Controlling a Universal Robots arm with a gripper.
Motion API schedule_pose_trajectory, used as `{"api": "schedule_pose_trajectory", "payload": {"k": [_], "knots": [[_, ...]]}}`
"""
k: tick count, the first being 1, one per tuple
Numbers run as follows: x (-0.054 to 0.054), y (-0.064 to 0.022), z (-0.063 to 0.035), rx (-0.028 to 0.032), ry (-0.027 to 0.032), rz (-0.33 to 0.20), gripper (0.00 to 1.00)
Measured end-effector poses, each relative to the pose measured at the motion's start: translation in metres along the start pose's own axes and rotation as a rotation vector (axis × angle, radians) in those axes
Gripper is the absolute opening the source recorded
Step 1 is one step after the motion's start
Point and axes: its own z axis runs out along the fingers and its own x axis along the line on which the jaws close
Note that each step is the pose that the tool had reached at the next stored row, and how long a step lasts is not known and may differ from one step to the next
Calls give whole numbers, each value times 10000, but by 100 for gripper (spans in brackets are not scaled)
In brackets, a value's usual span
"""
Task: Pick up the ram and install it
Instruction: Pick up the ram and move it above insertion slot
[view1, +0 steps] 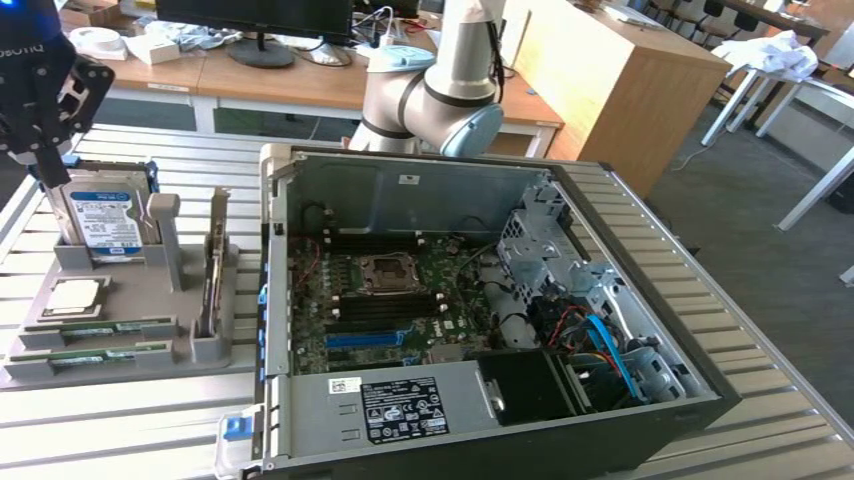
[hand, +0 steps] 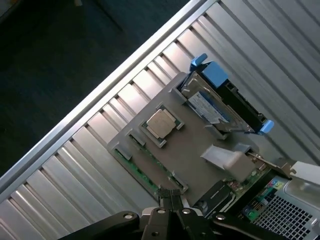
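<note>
Ram (view1: 104, 328), seemingly two thin green sticks, lies flat in the grey holder's (view1: 134, 300) slots farthest from the upright hard drive (view1: 104, 218); a processor (view1: 74, 296) sits between. Gripper (view1: 51, 165), partly cropped, pinched closed and empty, hangs over the holder, hiding one ram end in the wrist view.

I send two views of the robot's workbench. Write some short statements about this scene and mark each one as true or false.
1. The gripper is shut, with nothing between its fingers. True.
2. A stick of ram is already held. False: the ram sticks lie in the grey holder.
3. The computer case is open, showing the motherboard. True.
4. The hard drive lies flat inside the case. False: it stands upright in the holder, outside the case.
</note>
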Motion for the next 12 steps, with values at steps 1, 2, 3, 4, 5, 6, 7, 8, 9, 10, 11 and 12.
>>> {"api": "schedule_pose_trajectory", "payload": {"k": [1,2,3,4,5,6,7,8,9,10,11,12], "knots": [[0,0,0,-3,8,-180,10],[0,0,0,-7,17,-360,10],[0,0,0,-11,26,-544,10],[0,0,0,-14,34,-719,10],[0,0,0,-18,42,-903,10],[0,0,0,-22,51,-1083,10],[0,0,0,-25,59,-1274,10],[0,0,0,-29,68,-1453,10],[0,0,0,-33,76,-1634,10],[0,0,0,-36,84,-1812,10],[0,0,0,-41,92,-1992,10],[0,0,1,-44,100,-2172,10]]}}
